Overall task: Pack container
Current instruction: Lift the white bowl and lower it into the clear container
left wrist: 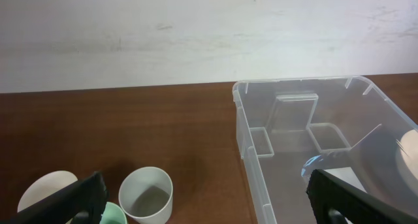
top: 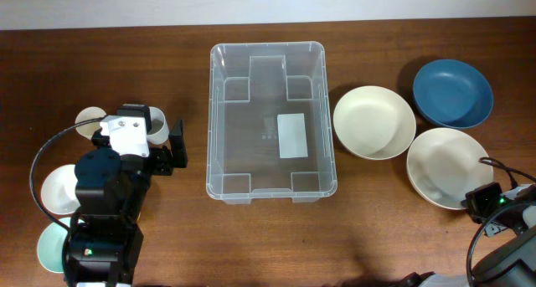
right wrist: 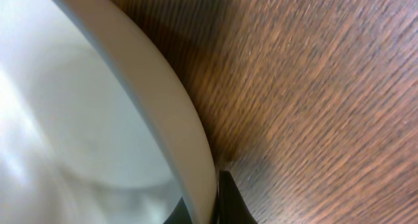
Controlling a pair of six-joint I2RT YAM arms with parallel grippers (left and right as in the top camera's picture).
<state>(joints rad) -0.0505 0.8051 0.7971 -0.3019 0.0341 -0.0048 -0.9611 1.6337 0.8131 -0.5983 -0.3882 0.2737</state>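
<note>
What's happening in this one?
Packing has barely started. The clear container sits empty mid-table. The right gripper is down at the rim of the nearest white bowl; it has just closed. The left gripper hangs open near the white cups, holding nothing. The cream bowl and blue bowl wait on the table.

A brown wood table (top: 167, 237) has a clear bin (top: 216, 120) sitting in the middle of it. On the right are three bowls close together: a cream bowl (top: 373, 122) just beside the bin, a blue bowl (top: 452, 92) farther back, and a second cream bowl (top: 444, 166) nearer the front. On the left sit a white cup (top: 88, 122) and another white cup (top: 159, 128), with a white dish (top: 54, 191) and a pale green dish (top: 48, 249) nearer the front.
</note>
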